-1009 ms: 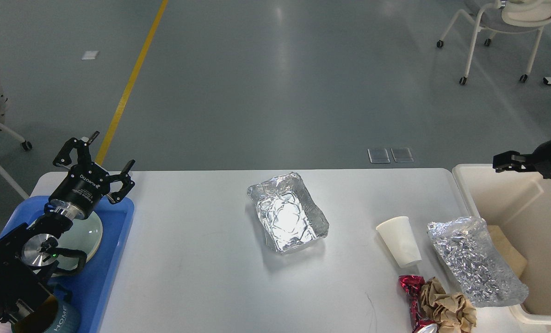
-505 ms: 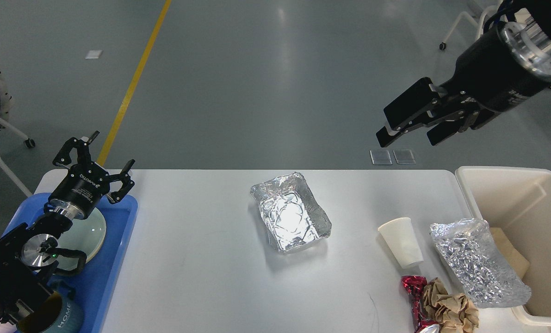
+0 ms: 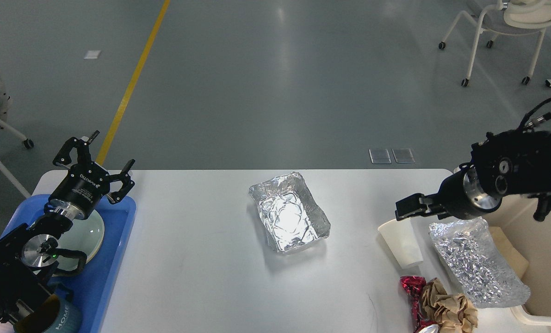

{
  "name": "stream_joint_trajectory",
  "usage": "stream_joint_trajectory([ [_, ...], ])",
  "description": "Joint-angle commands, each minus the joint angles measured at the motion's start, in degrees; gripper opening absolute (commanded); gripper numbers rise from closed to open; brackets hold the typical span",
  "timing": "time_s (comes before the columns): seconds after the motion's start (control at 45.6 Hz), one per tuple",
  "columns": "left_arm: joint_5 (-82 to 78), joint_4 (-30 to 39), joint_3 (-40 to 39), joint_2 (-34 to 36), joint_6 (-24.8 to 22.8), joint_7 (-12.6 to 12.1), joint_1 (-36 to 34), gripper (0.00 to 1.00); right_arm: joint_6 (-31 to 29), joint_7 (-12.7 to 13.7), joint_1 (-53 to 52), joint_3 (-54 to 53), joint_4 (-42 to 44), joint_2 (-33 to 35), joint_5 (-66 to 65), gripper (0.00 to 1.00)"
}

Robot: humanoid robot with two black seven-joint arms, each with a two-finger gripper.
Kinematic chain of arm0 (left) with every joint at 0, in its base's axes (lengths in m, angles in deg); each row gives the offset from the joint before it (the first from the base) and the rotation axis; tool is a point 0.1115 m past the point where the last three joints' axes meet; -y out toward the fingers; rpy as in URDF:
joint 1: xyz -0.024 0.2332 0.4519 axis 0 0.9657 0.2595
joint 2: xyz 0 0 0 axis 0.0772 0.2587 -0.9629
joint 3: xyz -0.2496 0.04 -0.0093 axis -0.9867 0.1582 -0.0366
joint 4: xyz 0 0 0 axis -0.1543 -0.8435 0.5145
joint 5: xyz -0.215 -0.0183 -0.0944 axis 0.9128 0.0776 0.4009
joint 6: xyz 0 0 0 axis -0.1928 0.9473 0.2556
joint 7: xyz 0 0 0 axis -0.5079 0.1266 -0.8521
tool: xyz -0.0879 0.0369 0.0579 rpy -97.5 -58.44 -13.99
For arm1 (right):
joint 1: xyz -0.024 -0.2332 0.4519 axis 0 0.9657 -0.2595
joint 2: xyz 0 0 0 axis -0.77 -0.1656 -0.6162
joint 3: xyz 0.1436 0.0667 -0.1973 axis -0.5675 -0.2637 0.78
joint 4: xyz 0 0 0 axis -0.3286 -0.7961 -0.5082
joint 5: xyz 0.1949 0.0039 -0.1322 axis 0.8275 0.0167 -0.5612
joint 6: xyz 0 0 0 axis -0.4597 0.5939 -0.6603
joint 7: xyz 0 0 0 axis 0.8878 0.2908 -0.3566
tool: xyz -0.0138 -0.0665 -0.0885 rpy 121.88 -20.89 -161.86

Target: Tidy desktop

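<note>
- Grey shop floor with a yellow line (image 3: 132, 83) runs behind your workspace, and a white chair on castors (image 3: 502, 27) stands far right.
- Your desktop (image 3: 201, 259) fills the lower middle of the head view, a white-grey top with rounded corners.
- You have an open foil tray (image 3: 288, 212) near its centre, well apart from both arms.
- At the right you see a white paper cup (image 3: 400, 241) lying tilted, with a crumpled foil sheet (image 3: 476, 261) just beside it, draped over the edge of the cream bin (image 3: 541, 240).
- Near the front right edge lie a red foil wrapper (image 3: 413, 289) and a wad of brown paper (image 3: 448, 307), touching each other.
- Your left gripper (image 3: 95, 159) hovers over the far end of the blue tray (image 3: 113, 259), fingers spread wide and holding nothing.
- Under that arm you can see a pale round plate (image 3: 88, 233) in the tray, and a teal mug (image 3: 60, 319) at the bottom corner.
- Your right gripper (image 3: 407, 210) reaches in from the right, level, its tip just above the cup's rim; it is seen edge-on and dark, so you cannot tell whether it is spread or clenched.
</note>
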Motion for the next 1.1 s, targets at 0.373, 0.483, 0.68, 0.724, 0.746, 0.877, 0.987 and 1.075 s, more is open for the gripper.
stream_joint_trajectory([
  [0.373,0.00,0.00,0.00,0.00,0.00,0.00,0.06,1.00,14.34,-0.18,27.71,-0.72,23.86,-9.99,4.89,1.00],
  [0.483,0.00,0.00,0.00,0.00,0.00,0.00,-0.03,1.00,16.10,-0.18,30.53,-0.81,26.06,-10.08,4.89,1.00],
  [0.68,0.00,0.00,0.00,0.00,0.00,0.00,-0.03,1.00,16.36,-0.27,35.18,-0.81,31.07,-10.43,4.81,1.00],
  [0.724,0.00,0.00,0.00,0.00,0.00,0.00,-0.03,1.00,16.45,-0.27,35.80,-1.16,31.86,-11.13,4.81,1.00],
  [0.746,0.00,0.00,0.00,0.00,0.00,0.00,-0.03,1.00,16.45,-0.27,36.07,-1.42,32.04,-11.39,4.81,1.00],
  [0.877,0.00,0.00,0.00,0.00,0.00,0.00,-0.03,1.00,16.54,-0.27,36.42,-3.53,32.13,-11.66,4.89,1.00],
  [0.987,0.00,0.00,0.00,0.00,0.00,0.00,0.06,1.00,16.54,-0.27,37.21,-4.41,32.30,-11.75,4.89,1.00],
  [1.075,0.00,0.00,0.00,0.00,0.00,0.00,-0.03,1.00,16.71,-0.27,38.00,-4.94,32.65,-11.83,4.98,0.98],
])
